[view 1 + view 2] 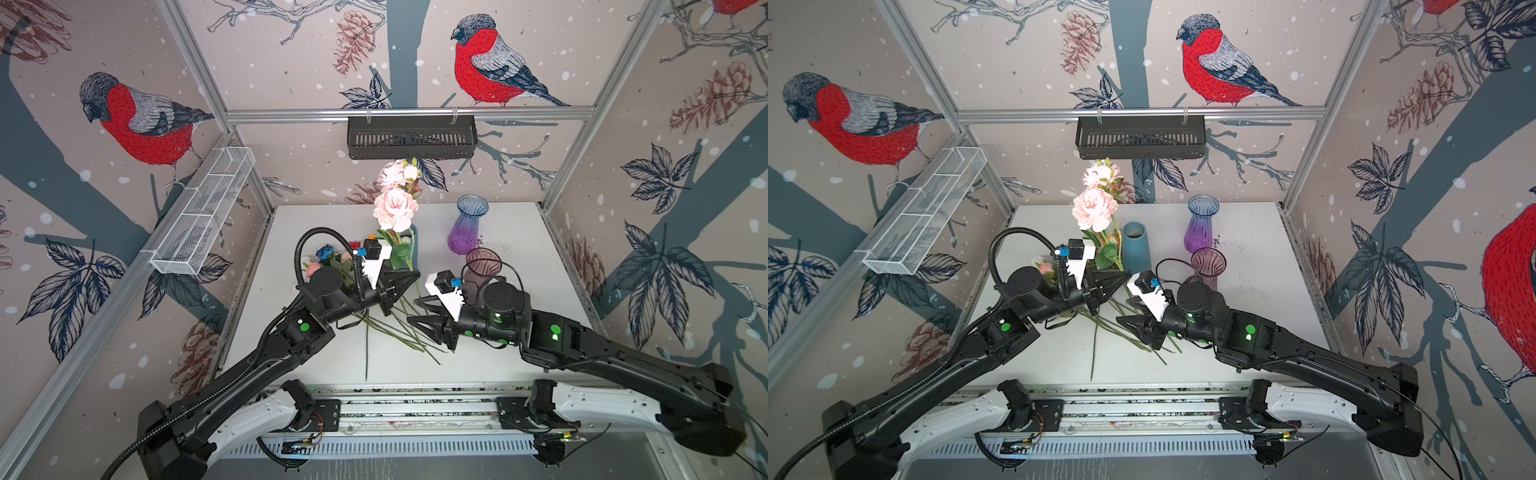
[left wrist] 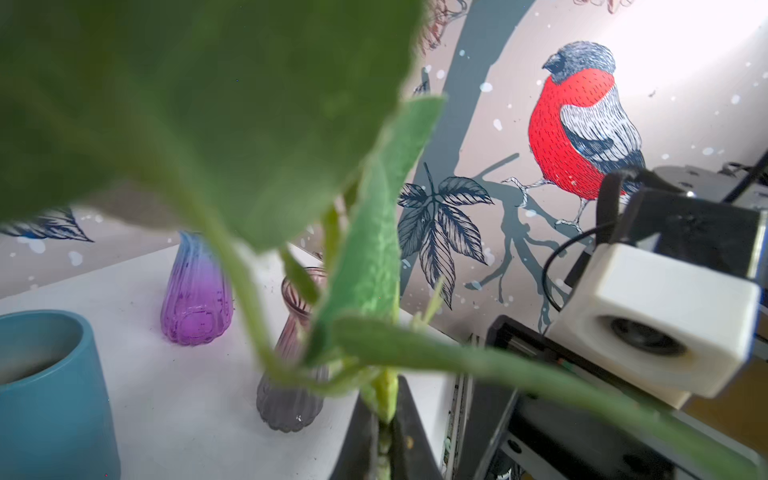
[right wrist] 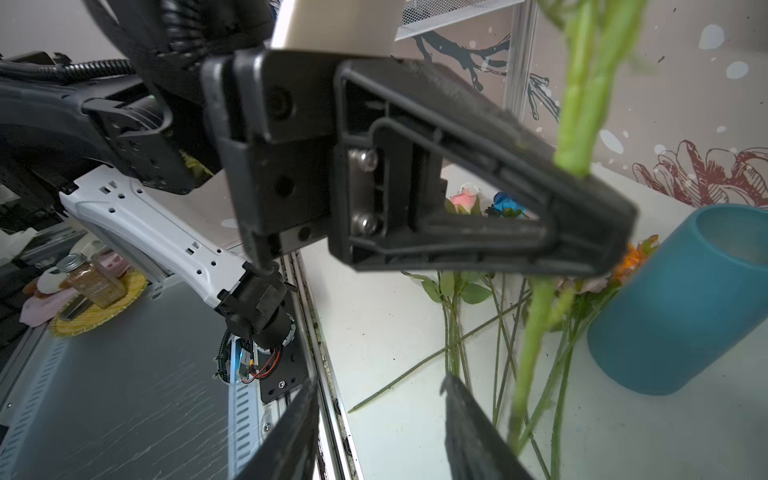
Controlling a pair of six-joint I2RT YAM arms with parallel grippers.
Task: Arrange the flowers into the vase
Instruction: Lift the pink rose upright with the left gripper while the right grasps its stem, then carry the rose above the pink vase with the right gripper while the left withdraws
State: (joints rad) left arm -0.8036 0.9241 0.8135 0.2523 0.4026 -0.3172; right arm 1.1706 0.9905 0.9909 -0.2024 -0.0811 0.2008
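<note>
Pink spray (image 1: 395, 208) stands upright, stem pinched in the left gripper's (image 1: 409, 279) closed fingers; the right gripper's (image 1: 413, 311) fingers gape half-wide on nothing, stem just beside them, so I'd centre them before squeezing.

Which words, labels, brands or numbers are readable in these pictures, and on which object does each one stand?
No text can be read anywhere.
The jar off the table shows no legible label.
The circuit board at the rail is too small to read.

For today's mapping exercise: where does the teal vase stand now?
In a top view the teal vase stands mid-table, just right of the pink spray, left of the purple vase.
</note>
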